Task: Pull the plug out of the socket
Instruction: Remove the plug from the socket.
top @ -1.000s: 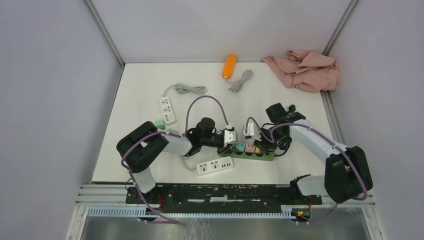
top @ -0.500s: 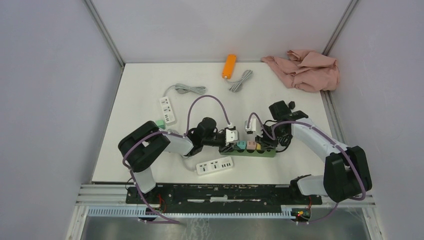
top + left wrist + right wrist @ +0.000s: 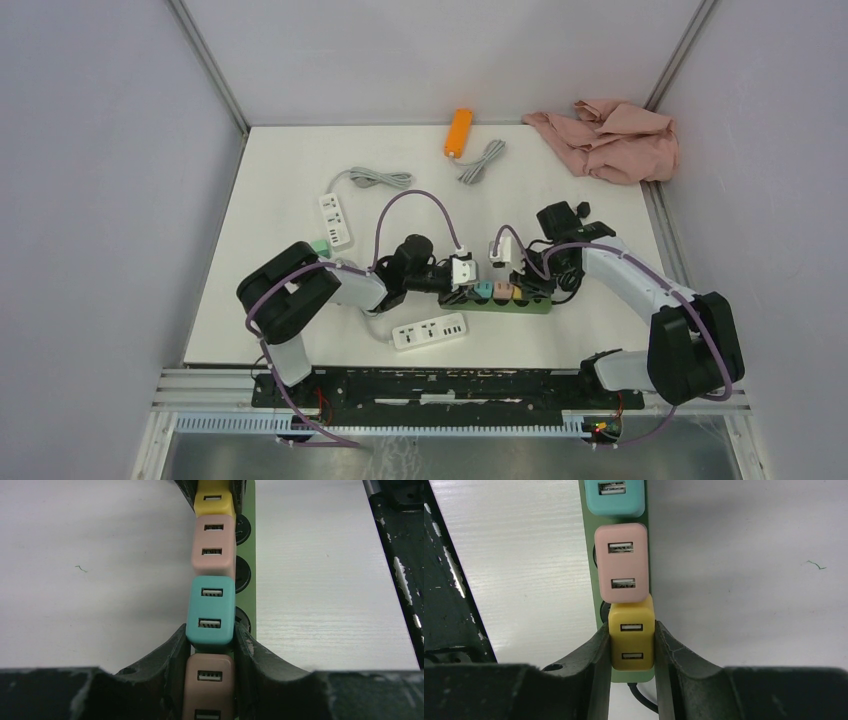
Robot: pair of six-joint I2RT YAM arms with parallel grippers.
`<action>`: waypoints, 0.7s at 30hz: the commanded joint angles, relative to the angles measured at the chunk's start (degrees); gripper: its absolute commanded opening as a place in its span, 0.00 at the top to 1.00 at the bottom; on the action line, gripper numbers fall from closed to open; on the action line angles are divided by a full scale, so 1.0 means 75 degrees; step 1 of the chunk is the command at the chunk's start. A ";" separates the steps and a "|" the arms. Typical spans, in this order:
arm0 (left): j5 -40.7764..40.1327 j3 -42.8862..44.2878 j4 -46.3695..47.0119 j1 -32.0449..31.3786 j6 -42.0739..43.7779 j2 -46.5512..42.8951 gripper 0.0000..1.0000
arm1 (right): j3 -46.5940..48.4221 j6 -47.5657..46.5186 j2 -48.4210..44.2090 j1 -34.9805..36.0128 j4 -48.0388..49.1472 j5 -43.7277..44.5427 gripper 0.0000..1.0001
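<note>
A green power strip (image 3: 537,308) lies near the table's front, with a row of USB plugs in its sockets. My left gripper (image 3: 210,632) is shut on the tan plug (image 3: 209,685) at the strip's left end. Its fingertips (image 3: 177,645) also flank the lower end of the teal plug (image 3: 210,607). A pink plug (image 3: 621,562) follows. My right gripper (image 3: 632,630) is shut on the yellow plug (image 3: 632,640) at the right end, whose top edge overlaps the pink plug. From above, both grippers meet over the strip, left (image 3: 462,285) and right (image 3: 522,283).
A white power strip (image 3: 430,331) lies just in front of the green one, and another (image 3: 335,220) at mid left with a grey cable (image 3: 378,178). An orange strip (image 3: 458,131) and a pink cloth (image 3: 610,138) sit at the back. The black rail (image 3: 395,555) borders the near edge.
The green strip and both grippers have shifted slightly away from the near edge. Both grips are unchanged.
</note>
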 commanded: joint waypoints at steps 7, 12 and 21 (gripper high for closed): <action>-0.0249 0.0108 0.0038 -0.0055 0.0038 0.0092 0.97 | 0.0000 -0.1032 -0.0238 -0.0311 -0.0464 -0.1069 1.00; -0.0221 0.0108 0.0030 -0.0057 0.0041 0.0094 0.97 | 0.0083 0.0073 -0.0033 0.0267 0.0231 -0.1380 1.00; -0.0219 0.0096 0.0026 -0.0048 0.0050 0.0081 0.97 | -0.0009 -0.0510 -0.0301 -0.0507 0.0199 0.0005 1.00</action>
